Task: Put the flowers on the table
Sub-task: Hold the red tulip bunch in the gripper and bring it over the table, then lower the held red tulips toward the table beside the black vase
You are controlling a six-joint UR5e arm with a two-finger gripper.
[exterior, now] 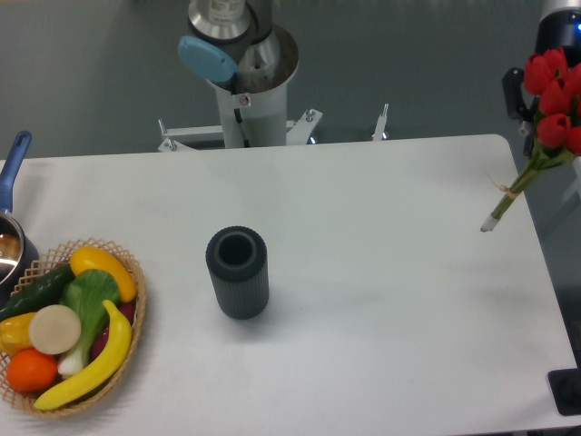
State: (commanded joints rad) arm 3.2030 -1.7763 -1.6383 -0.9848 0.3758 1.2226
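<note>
The flowers [552, 98], red tulips on thin green stems tied with tan string, hang tilted at the far right edge of the view. Their stem tips [487, 223] point down-left, just over the right end of the white table [381, 272]. My gripper [529, 113] is mostly cut off by the frame's right edge. One dark finger [516, 91] shows beside the blooms, and the gripper looks shut on the flowers near the top of the stems. Whether the stem tips touch the tabletop is unclear.
A dark ribbed cylindrical vase [237, 272] stands upright left of centre. A wicker basket [134, 272] of produce sits at the front left, with a blue-handled pot [11, 232] behind it. The arm's base [245, 68] rises behind the table's back edge.
</note>
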